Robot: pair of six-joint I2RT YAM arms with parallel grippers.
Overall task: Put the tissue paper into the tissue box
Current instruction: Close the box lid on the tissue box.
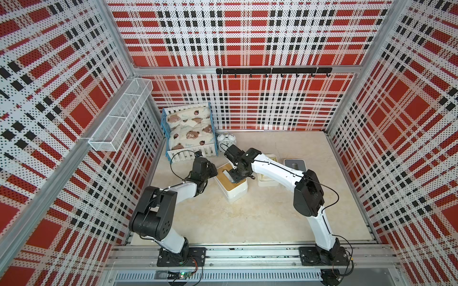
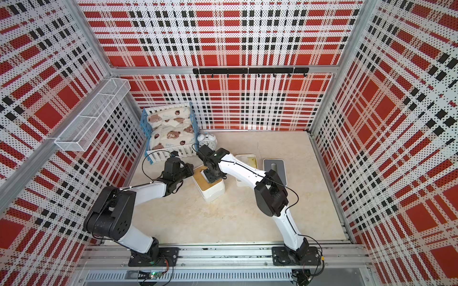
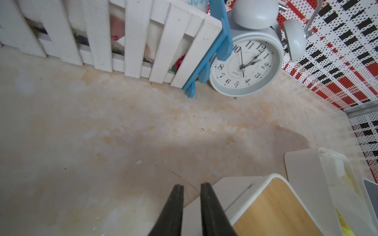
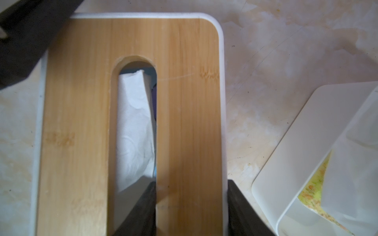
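The tissue box point(image 1: 234, 192) point(image 2: 213, 193) is white with a wooden lid point(image 4: 194, 102) and stands mid-table. White tissue paper point(image 4: 133, 126) lies inside it, seen through the lid's long slot. My right gripper point(image 4: 191, 182) point(image 1: 235, 176) points down onto the box. One finger is in the slot and the other outside the box's long wall, shut on the strip of lid and wall between them. My left gripper point(image 3: 192, 185) point(image 1: 214, 170) hangs by the box's far-left end. Its fingers point(image 3: 176, 206) stand a narrow gap apart with nothing between them.
An alarm clock point(image 1: 226, 141) point(image 3: 243, 65) and a doll bed with a white slatted end point(image 1: 188, 131) stand behind the box. To its right lie an open white container point(image 1: 266, 182) point(image 4: 327, 163) and a grey slotted lid point(image 1: 295, 164).
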